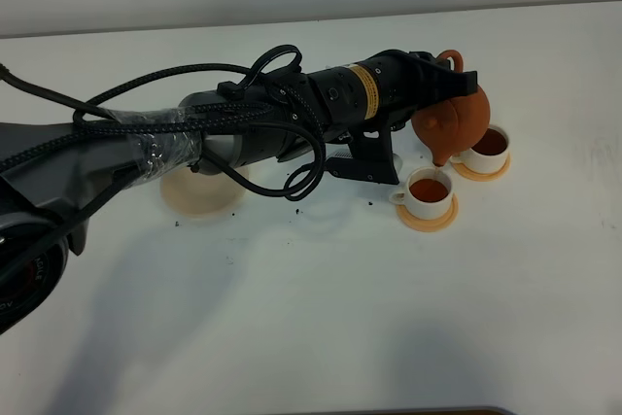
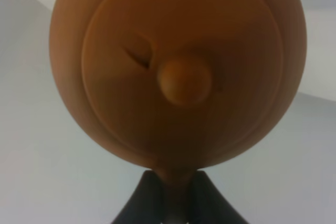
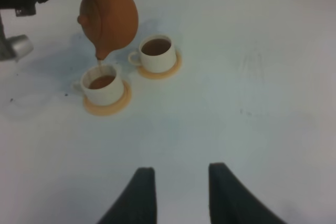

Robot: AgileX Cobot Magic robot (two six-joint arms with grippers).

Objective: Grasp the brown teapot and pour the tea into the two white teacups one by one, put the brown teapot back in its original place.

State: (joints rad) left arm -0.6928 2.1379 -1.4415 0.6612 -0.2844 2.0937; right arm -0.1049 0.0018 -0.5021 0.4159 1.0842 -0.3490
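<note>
- Cream disc (image 1: 199,196): flat, round, well left of the brown teapot (image 1: 455,121), partly under the left arm (image 1: 272,119).
- Brown teapot: smooth round clay, tilted; left gripper (image 1: 439,73) pinches its handle tight.
- Near teacup (image 1: 429,191) under the teapot's spout, far teacup (image 1: 489,146) beside it; both glossy white, on orange coasters (image 1: 428,222).
- Right gripper (image 3: 181,195): fingers apart, empty.

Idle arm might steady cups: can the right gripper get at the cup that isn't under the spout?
Probably yes. Only bare table lies between the open right gripper and the free cup. The brown teapot hangs tilted over the other cup, close beside it, so that side is tight.
</note>
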